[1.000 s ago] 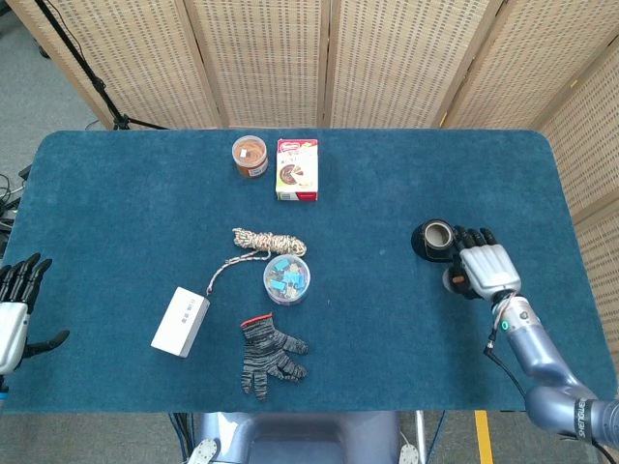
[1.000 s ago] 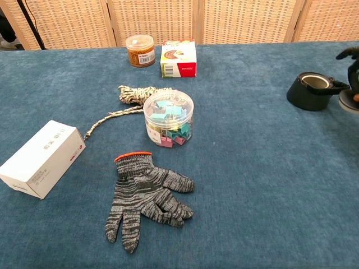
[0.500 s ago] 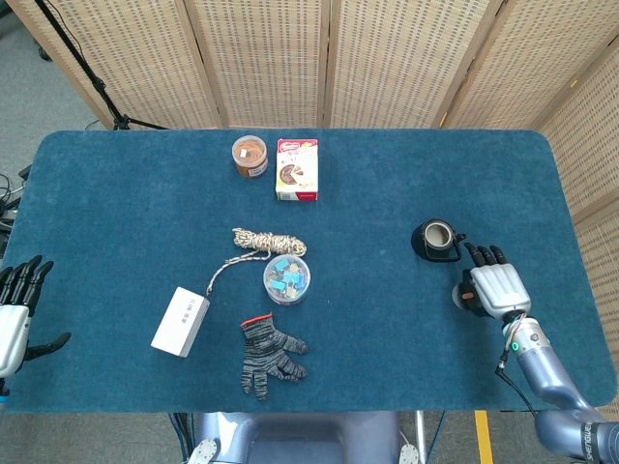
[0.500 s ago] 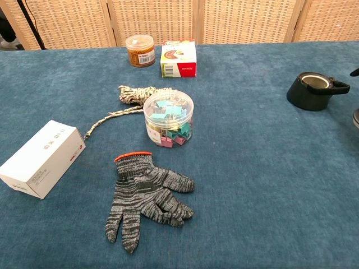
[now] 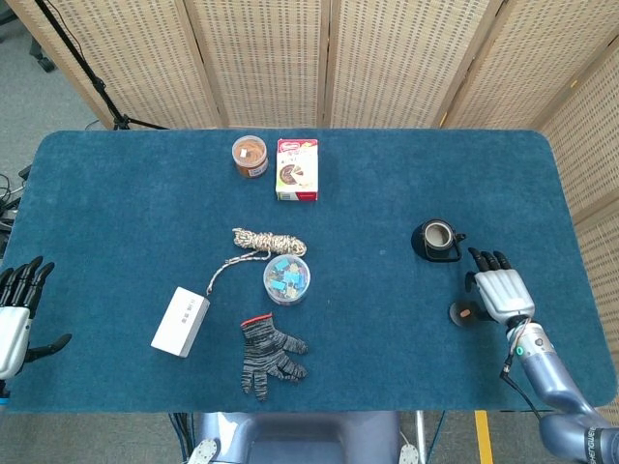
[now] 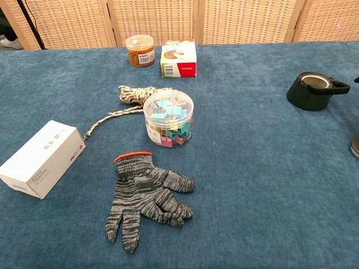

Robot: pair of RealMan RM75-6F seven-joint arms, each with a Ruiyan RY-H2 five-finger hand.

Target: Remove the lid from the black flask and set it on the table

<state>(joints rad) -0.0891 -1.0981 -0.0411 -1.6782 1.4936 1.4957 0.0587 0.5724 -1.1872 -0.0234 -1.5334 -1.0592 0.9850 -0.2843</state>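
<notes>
Now the black flask (image 5: 434, 240) stands uncapped at about three o'clock on the desk (image 5: 387, 174), its lid (image 5: 464, 313) lying at its five o'clock beside the right robot hand (image 5: 501, 293), whose fingers are extended and hold nothing. Left robot hand (image 5: 14, 314) is spread, empty. A clear tub (image 6: 168, 118) holds coloured binder clips.

1. Blue-carpeted desk (image 5: 135, 193).
2. On it: black flask (image 5: 436, 240), lid (image 5: 464, 313), jar (image 5: 250, 156), carton (image 5: 297, 169), rope (image 5: 266, 241), clip tub (image 5: 286, 279), white box (image 5: 180, 321), glove (image 5: 270, 355).
</notes>
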